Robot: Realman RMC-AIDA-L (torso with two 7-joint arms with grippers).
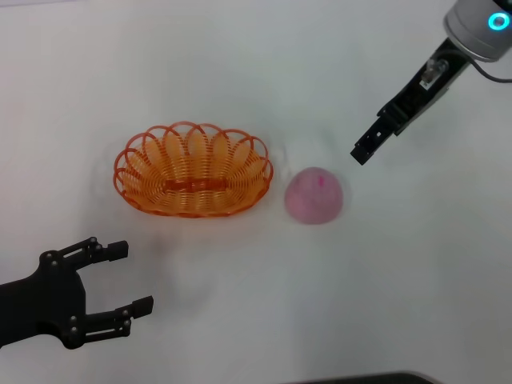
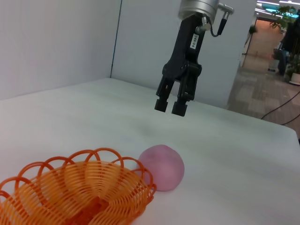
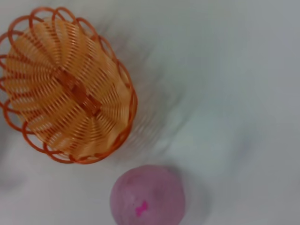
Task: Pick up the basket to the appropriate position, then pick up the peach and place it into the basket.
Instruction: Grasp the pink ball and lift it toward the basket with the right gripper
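The orange wire basket (image 1: 192, 170) stands on the white table, left of the middle. The pink peach (image 1: 315, 194) lies on the table just right of it, apart from its rim. My right gripper (image 1: 362, 152) hangs in the air above and to the right of the peach, empty. The left wrist view shows my right gripper's fingers wide apart, high over the peach (image 2: 161, 166) and the basket (image 2: 79, 187). The right wrist view looks down on the basket (image 3: 65, 93) and the peach (image 3: 147, 197). My left gripper (image 1: 132, 277) is open and empty near the table's front left, in front of the basket.
The white table (image 1: 240, 304) bears nothing else in view. A dark edge (image 1: 376, 378) runs along the table's front. In the left wrist view a white wall (image 2: 56, 42) stands behind the table, with an open hallway (image 2: 267, 79) beyond.
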